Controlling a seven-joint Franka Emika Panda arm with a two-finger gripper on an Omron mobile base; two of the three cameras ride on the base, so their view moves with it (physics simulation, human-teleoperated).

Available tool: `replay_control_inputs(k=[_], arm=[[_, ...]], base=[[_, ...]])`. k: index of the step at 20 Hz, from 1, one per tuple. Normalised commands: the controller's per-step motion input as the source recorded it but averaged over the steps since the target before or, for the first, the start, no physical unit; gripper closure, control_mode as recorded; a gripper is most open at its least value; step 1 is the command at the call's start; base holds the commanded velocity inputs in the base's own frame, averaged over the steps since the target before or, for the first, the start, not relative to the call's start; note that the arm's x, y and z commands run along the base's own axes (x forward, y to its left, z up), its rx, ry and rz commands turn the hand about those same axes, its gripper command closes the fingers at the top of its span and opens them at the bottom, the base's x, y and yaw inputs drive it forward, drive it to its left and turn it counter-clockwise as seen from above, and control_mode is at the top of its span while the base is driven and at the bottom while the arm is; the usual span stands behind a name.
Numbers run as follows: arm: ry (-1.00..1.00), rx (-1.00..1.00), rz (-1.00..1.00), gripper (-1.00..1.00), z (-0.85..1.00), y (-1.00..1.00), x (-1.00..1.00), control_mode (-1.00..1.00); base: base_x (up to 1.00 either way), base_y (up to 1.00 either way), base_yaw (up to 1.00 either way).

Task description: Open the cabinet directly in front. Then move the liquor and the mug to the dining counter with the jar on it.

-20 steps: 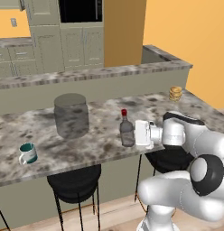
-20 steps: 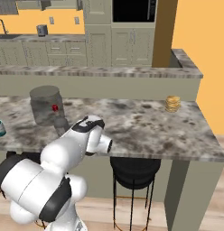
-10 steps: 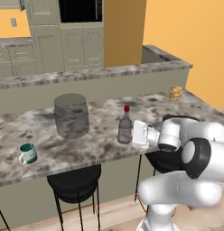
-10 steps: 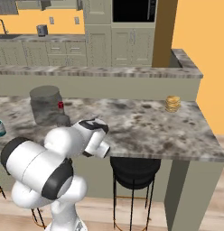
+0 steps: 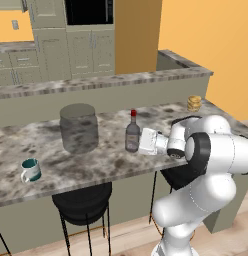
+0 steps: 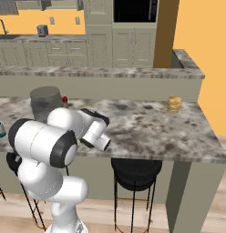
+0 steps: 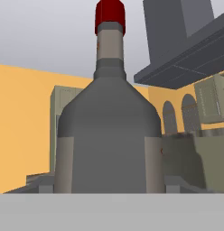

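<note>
The liquor (image 5: 132,134) is a small grey glass bottle with a red cap, upright over the dining counter (image 5: 101,167) just right of the jar (image 5: 79,128). My gripper (image 5: 139,142) reaches in from the right at bottle height and is shut on the liquor's body. In the hand view the liquor (image 7: 109,135) stands very close in front. From the right base view my arm hides most of the bottle, leaving the red cap of the liquor (image 6: 64,99) beside the jar (image 6: 45,102). The mug (image 5: 31,170) sits near the counter's left front. The cabinet is out of view.
A small golden stack (image 5: 194,103) rests at the counter's far right end. Black stools (image 5: 81,202) stand under the front edge. The raised back ledge (image 5: 121,80) runs behind the counter. Beyond it are kitchen cabinets and a dark oven (image 5: 88,11).
The liquor and my gripper have shifted left together, closer to the jar. My elbow has swung out and up on the right.
</note>
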Motion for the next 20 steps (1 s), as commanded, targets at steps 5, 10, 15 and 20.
replay_control_inputs(k=[5,10,15,20], arm=[[0.01,0.0,0.0,1.0,-0.12,0.11,0.69,-1.0],[0.0,0.0,0.0,1.0,-0.15,0.23,0.6,-1.0],[0.0,0.0,0.0,1.0,-0.2,0.28,0.5,-1.0],[0.0,0.0,0.0,1.0,-0.28,0.36,0.6,-1.0]], base=[[0.0,0.0,0.0],[0.0,0.0,0.0],[0.0,0.0,0.0],[0.0,0.0,0.0]])
